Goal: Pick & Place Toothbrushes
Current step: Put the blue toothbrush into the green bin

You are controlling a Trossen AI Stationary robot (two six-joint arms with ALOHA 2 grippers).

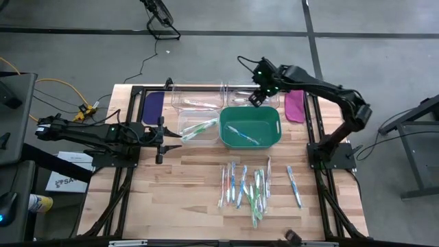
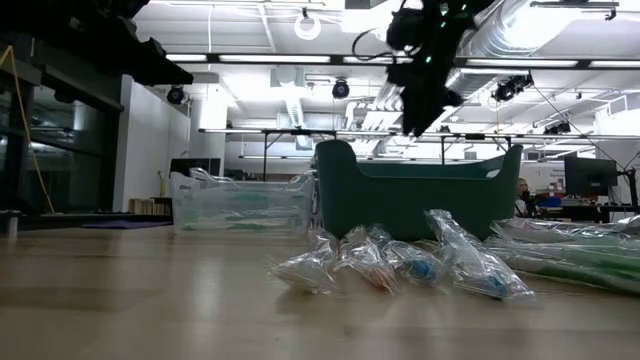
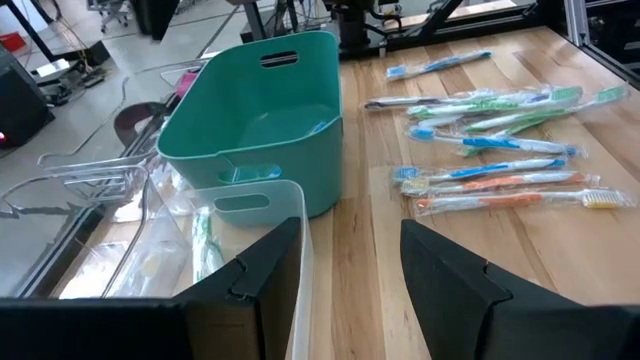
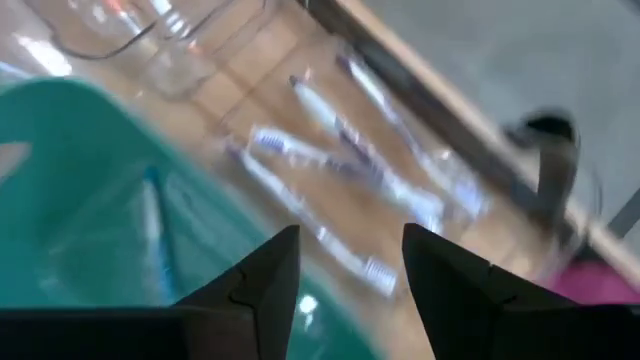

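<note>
Right gripper (image 1: 256, 98) hung open and empty at upper centre over green bin (image 1: 273, 113) holding one toothbrush (image 1: 242, 134); wrapped toothbrushes (image 1: 255, 186) remained unsorted lower centre.

We are looking at an industrial lab or workshop hall. Beyond the wooden desk (image 1: 185, 199) in the low view we see an open ceiling with exposed ducts (image 2: 560, 25) and strip lights (image 2: 250, 57), more benches and a monitor (image 2: 592, 177) far off. From above we see a grey concrete floor (image 1: 82, 48), loose yellow cables (image 1: 58, 86) and black metal frames (image 1: 319, 154) bolted around the desk.
</note>
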